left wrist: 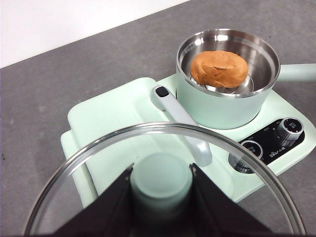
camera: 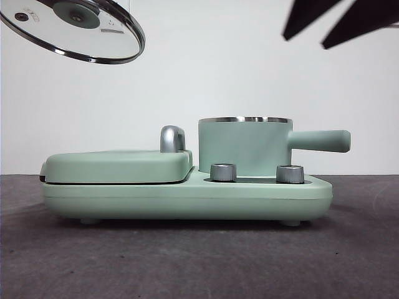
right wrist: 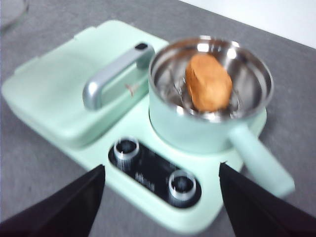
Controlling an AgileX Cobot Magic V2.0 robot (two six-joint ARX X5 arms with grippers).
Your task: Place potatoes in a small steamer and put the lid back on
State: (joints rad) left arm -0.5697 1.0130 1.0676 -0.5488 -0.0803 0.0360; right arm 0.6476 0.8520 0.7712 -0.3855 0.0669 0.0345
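While left jaws (left wrist: 161, 190) clamp lid (camera: 75, 31) knob, right jaws (right wrist: 160, 195) spread; potato (left wrist: 219, 68) lengthwise toward steamer (camera: 244, 146) handle.

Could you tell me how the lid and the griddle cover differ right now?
The lid is round and see-through with a steel rim; the griddle cover is squarish, opaque mint. The lid is held aloft, tilted, by the left hand at its knob; the cover rests closed on the appliance. The cover has a chrome handle.
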